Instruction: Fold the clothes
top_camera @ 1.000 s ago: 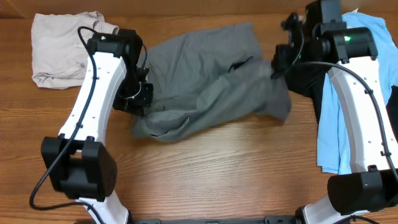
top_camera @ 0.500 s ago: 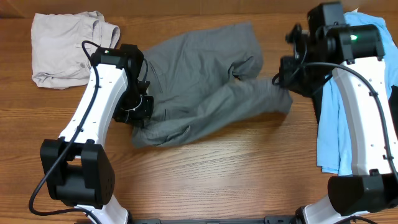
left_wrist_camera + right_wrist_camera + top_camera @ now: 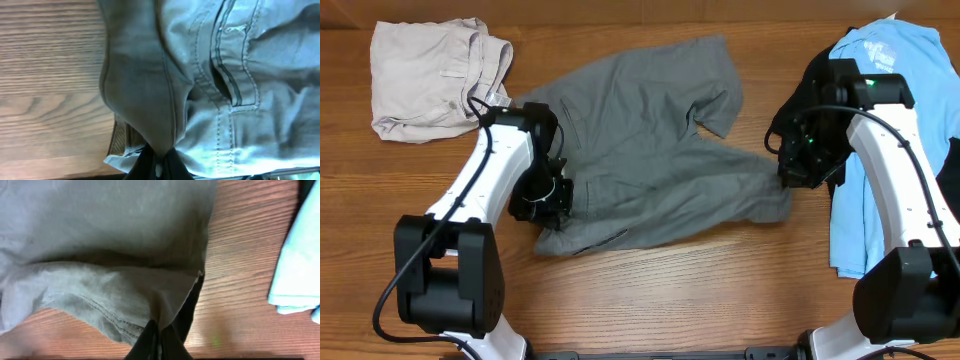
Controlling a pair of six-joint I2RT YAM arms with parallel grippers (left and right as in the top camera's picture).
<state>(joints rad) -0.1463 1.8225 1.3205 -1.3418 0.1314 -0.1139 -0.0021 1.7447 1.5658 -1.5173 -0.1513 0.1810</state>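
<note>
The grey shorts (image 3: 650, 130) lie spread across the middle of the table, one leg reaching to the right. My left gripper (image 3: 548, 200) is shut on a fold of their waistband end; the left wrist view shows the cloth (image 3: 150, 90) pinched between the dark fingers (image 3: 159, 160). My right gripper (image 3: 790, 172) is shut on the hem of the right leg, and the right wrist view shows the corner of the cloth (image 3: 125, 280) running into the closed tips (image 3: 159, 331). Both grippers are still raised over the wood, the right one higher.
Beige shorts (image 3: 425, 75) lie crumpled at the back left. A light-blue T-shirt (image 3: 880, 50) lies along the right side, over a black garment (image 3: 812, 85), close beside my right arm; its edge (image 3: 300, 270) shows in the right wrist view. Bare wood runs along the front.
Both grippers have drawn the grey shorts toward the front and lowered them. The raised, bunched cloth now lies flatter, with its right leg stretched out.
</note>
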